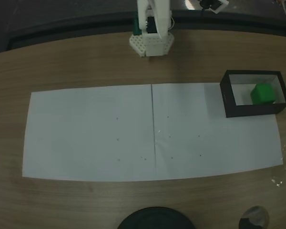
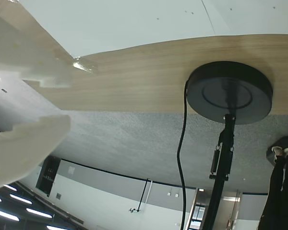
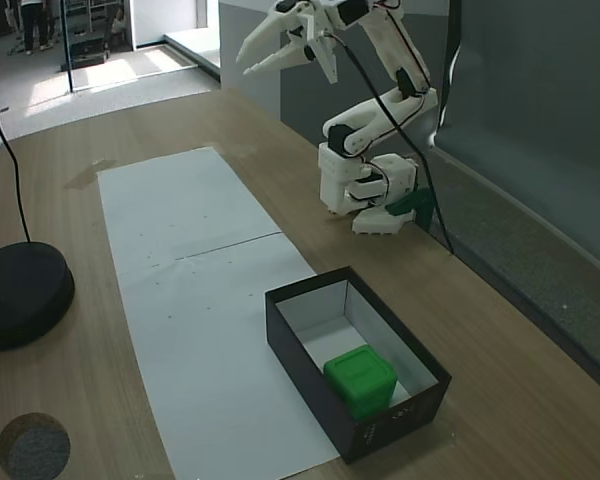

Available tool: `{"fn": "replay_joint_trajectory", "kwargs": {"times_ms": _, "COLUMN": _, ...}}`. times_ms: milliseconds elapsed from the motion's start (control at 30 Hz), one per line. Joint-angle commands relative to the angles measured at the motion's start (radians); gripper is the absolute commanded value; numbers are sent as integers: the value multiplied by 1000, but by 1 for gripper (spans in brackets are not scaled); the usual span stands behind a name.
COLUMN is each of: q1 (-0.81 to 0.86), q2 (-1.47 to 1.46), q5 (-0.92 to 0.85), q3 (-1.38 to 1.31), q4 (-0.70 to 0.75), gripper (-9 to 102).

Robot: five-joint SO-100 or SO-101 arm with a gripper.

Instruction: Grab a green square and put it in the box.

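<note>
In a fixed view from above, the small bright green plastic cube [image 1: 263, 93] already sits inside the black-walled, white-floored rectangular box [image 1: 227, 101] at the right end of the white paper sheet [image 1: 90, 133], so the task looks finished. The wrist view looks past pale fingers [image 2: 24, 143] to a round black lamp base [image 2: 229, 91] on the wooden table [image 2: 134, 81]. In the other fixed view, the white gripper [image 3: 280, 52] hangs raised, nearly shut and empty, well apart from the box, nothing obstructing.

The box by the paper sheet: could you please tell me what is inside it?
The box holds the green square, resting on its white floor. The floor patch beneath the cube is covered; nothing else shows inside.
</note>
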Motion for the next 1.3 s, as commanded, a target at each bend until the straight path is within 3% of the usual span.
{"fn": "replay_joint_trajectory", "kwargs": {"times_ms": 0, "q1": 12, "q2": 147, "q5": -5, "q3": 135, "q4": -72, "gripper": 0}}
{"fn": "replay_joint_trajectory", "kwargs": {"times_ms": 633, "q1": 15, "q2": 540, "q5": -3, "q3": 693, "q4": -307, "gripper": 0}}
{"fn": "replay_joint_trajectory", "kwargs": {"times_ms": 967, "q1": 23, "q2": 560, "q5": -3, "q3": 1051, "q4": -311, "gripper": 0}}
{"fn": "replay_joint_trajectory", "kwargs": {"times_ms": 1267, "q1": 17, "q2": 558, "q5": -3, "q3": 1104, "q4": -282, "gripper": 0}}
